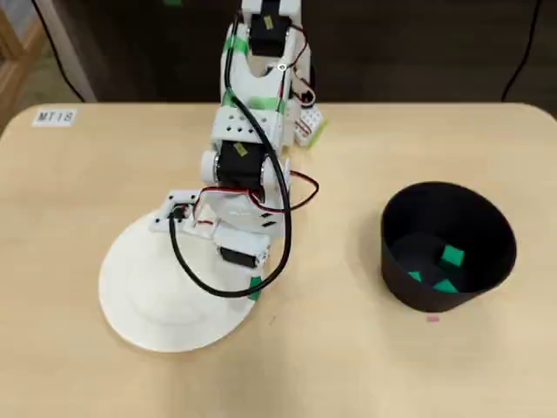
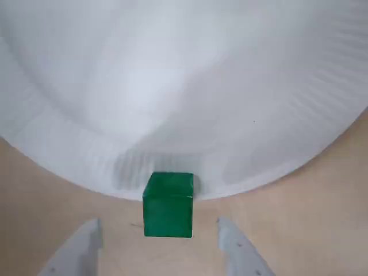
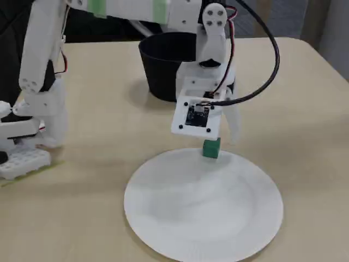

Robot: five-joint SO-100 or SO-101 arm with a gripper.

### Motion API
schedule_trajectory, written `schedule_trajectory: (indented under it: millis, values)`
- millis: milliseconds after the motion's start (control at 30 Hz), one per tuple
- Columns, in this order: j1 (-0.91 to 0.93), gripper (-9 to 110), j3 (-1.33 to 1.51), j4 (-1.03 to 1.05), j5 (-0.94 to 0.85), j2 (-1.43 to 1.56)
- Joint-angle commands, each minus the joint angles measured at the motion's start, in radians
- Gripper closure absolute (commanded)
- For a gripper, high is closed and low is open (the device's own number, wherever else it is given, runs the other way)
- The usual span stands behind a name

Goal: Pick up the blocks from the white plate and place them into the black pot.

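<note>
Two pale fingers (image 2: 75, 253) fill the bottom corners of the wrist view, one at lower left and one at lower right, spread wide with clear gaps on both sides of the green block (image 2: 168, 205) that sits between them, so the hand (image 2: 158, 250) is open and holds nothing. That block sits at the edge of the white plate (image 2: 184, 86), which fills the upper part of that frame; whether its base is on the rim or on the tan surface (image 2: 322, 218) I cannot tell. In the overhead view, going left to right, the plate (image 1: 144, 300) lies at lower left with the arm (image 1: 248, 165) reaching over its right side, and the black pot (image 1: 448, 248) stands well apart at the right, with three green blocks (image 1: 452, 256) showing inside it. The fixed view puts the plate (image 3: 202, 213) at lower centre, the last block (image 3: 211, 148) at its far rim directly under the hand (image 3: 218, 139), and the pot (image 3: 163, 68) behind. My reading is that this is the approach to the fourth and last pick. Next, I judge, the hand needs to drop a little further so the fingers bracket the block squarely, then close on its side faces before lifting and swinging over to the pot.
</note>
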Motion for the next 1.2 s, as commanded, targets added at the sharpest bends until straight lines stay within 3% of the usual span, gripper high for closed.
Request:
schedule_trajectory:
  millis: [0,400,467,633,867,1167]
  values:
    - [0.005,72,0.000,-0.005,0.011,-0.002]
    - [0.021,75,0.000,-0.066,-0.008,-0.054]
    - [0.025,80,0.000,-0.084,-0.003,-0.058]
    - [0.041,104,-0.009,-0.107,0.038,-0.080]
    - [0.055,104,-0.008,-0.167,-0.014,-0.028]
    - [0.002,104,0.002,-0.380,-0.123,0.291]
